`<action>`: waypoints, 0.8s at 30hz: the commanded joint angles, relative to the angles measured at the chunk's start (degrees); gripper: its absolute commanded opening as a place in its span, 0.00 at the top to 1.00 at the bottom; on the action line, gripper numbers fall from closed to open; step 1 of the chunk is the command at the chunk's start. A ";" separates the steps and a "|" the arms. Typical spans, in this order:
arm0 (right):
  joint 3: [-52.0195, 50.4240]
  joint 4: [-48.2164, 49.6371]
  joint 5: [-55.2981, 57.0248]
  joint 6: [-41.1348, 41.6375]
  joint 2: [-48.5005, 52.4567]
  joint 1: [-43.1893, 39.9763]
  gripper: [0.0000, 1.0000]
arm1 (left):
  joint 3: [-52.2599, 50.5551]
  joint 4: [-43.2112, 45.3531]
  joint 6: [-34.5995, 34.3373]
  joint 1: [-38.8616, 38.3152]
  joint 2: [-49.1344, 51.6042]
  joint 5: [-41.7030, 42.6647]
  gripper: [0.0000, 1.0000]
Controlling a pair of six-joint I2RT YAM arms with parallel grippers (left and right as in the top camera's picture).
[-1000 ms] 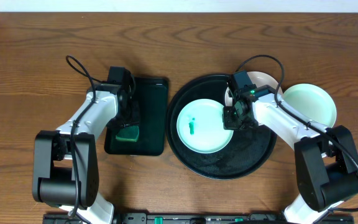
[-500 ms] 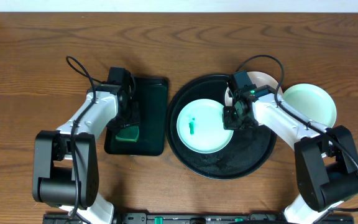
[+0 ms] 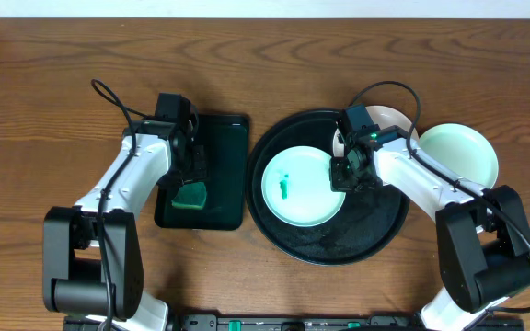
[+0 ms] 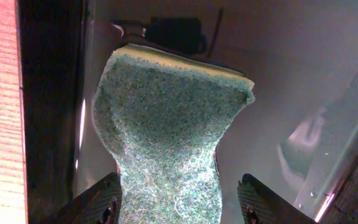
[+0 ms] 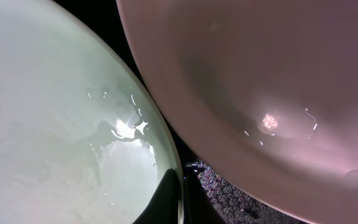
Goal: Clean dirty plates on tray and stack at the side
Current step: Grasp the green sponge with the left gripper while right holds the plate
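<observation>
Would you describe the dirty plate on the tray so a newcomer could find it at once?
Find the large round black tray right of centre. The pale mint plate on its left half is the one. It has a green smear; the other mint plate, off the tray, has none.

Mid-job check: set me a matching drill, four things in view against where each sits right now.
Things
1. sponge
2. smeared mint plate
3. plain mint plate
4. white plate

Places
A. on the table, right of the round tray
B. at the round tray's far right side
C. in the rectangular tray, between the left fingers
D. flat in the round tray, right fingers at its rim

Pairs: 1-C, 2-D, 3-A, 4-B
</observation>
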 commanded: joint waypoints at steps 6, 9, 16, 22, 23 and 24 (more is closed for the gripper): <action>-0.46 -0.39 4.85 0.28 0.15 -0.24 0.99 | -1.25 0.63 0.33 0.15 -0.28 -2.23 0.39; -0.46 -0.39 4.85 0.26 0.15 -0.24 0.99 | -2.16 1.36 0.35 0.15 -0.26 -2.25 0.39; -0.46 -0.39 4.85 0.26 0.15 -0.24 0.99 | -2.60 2.58 0.24 0.15 -0.20 -2.25 0.39; -0.44 -0.39 4.85 0.26 0.15 -0.24 0.99 | -2.60 2.56 -0.52 0.15 0.72 -2.27 0.39; -0.44 -0.39 4.85 0.26 0.15 -0.24 0.99 | -2.60 2.58 -0.83 0.15 1.05 -2.27 0.39; -0.44 -0.37 4.85 0.28 0.15 -0.24 0.99 | -2.60 2.71 -0.98 0.15 1.36 -2.27 0.39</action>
